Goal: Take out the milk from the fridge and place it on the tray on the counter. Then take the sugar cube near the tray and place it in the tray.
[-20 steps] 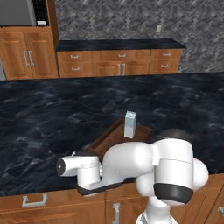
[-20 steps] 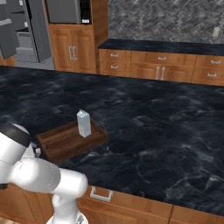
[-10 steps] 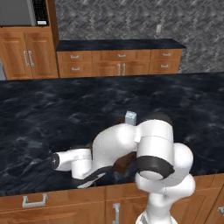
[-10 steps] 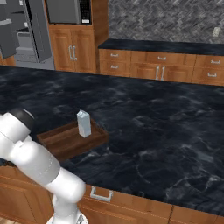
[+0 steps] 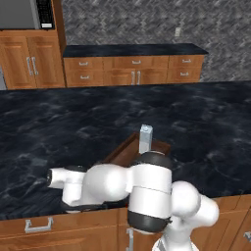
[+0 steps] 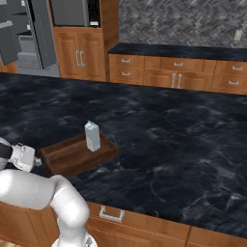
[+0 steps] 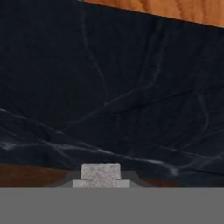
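While the milk (image 6: 92,136) stands upright in the tray (image 6: 62,155) on the counter (image 6: 159,140), the claw (image 7: 101,180) is clenched on the sugar cube (image 7: 101,171).

We see a wide black countertop with pale marble veining (image 5: 59,127), set over orange-brown wooden cabinets with silver handles (image 6: 111,214). Directly on it lies a shallow rectangular dark-brown wooden tray with raised rims (image 6: 62,157), close to the near edge. In the hand view a tiny white, grainy cube (image 7: 101,171) sits at the bottom above the same dark veined surface (whether it rests on the stone or is lifted off it, we cannot tell). A second black-topped counter (image 5: 132,49) runs along the far wall.
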Robot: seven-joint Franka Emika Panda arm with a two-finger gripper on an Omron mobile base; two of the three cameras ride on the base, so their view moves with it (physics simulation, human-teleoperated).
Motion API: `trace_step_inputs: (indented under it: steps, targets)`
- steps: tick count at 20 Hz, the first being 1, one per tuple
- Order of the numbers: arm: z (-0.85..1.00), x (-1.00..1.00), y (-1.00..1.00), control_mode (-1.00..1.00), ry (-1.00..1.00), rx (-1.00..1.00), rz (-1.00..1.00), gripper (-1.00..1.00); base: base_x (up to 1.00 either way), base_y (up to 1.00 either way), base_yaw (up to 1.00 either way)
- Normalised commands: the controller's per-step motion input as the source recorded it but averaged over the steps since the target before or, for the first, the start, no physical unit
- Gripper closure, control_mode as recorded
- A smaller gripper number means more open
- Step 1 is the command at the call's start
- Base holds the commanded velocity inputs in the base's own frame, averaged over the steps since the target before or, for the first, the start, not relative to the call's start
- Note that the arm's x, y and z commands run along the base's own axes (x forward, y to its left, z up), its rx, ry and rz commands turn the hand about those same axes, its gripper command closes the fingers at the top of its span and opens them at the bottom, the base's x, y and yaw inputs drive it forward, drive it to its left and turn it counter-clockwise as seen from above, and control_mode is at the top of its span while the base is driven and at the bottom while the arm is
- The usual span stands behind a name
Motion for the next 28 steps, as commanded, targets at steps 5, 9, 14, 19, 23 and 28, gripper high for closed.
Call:
trace_step_inputs:
  steps: [5, 9, 14, 19, 23, 28]
  targets:
    - [0.69, -0.57, 0.15, -1.00, 0.00, -0.06, -0.01, 1.00, 0.00, 0.00, 0.00]
    - [1.00, -0.28, -0.06, -1.00, 0.00, -0.09, 0.00, 1.00, 0.00, 0.00, 0.00]
    - [0.77, 0.00, -0.72, -1.00, -0.01, -0.02, 0.00, 1.00, 0.00, 0.00, 0.00]
    - [0.26, 0.00, -0.98, -1.00, -0.10, 0.07, 0.05, 1.00, 0.00, 0.00, 0.00]
    - [0.04, 0.02, -0.74, -1.00, -0.08, 0.23, 0.15, 1.00, 0.00, 0.00, 0.00]
    - [0.02, 0.04, -0.40, -1.00, 0.00, 0.27, 0.20, 1.00, 0.00, 0.00, 0.00]
